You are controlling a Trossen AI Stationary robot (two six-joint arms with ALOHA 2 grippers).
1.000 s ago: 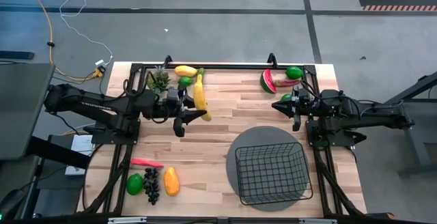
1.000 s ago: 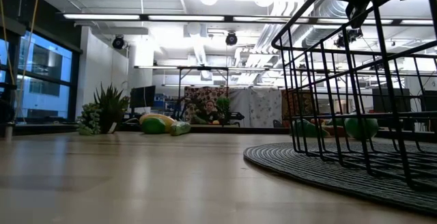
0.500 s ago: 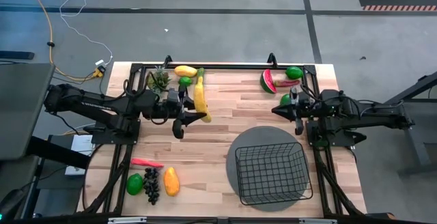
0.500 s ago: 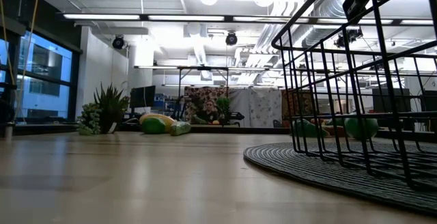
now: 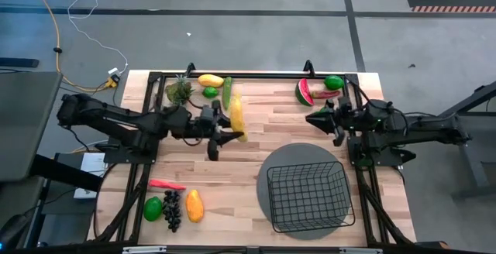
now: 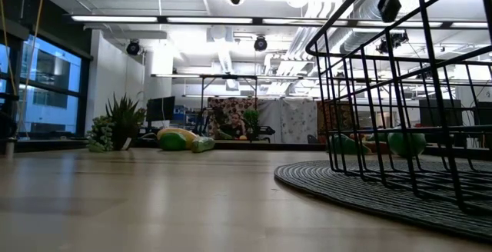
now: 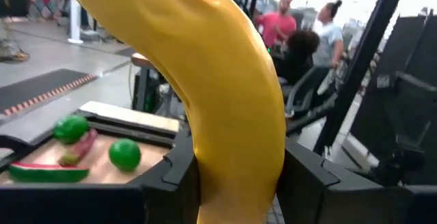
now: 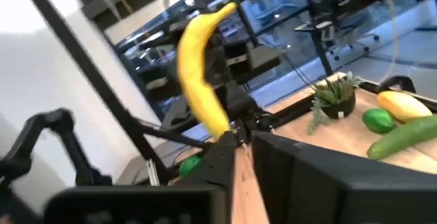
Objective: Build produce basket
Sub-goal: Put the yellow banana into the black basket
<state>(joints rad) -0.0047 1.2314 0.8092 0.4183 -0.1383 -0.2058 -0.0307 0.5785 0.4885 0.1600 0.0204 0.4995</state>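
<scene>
Banana [image 7: 232, 108] ends beyond left wrist view's edges.

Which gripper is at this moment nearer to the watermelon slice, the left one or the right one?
The right. The right gripper is in the air on the same side as the watermelon slice, near the table's right edge. The left gripper is mid-table holding the banana, much farther away.

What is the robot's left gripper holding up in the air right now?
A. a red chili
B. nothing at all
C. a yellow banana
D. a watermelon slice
C: the left gripper is shut on the yellow banana, lifted above the table; the left wrist view shows the banana between its fingers.
</scene>
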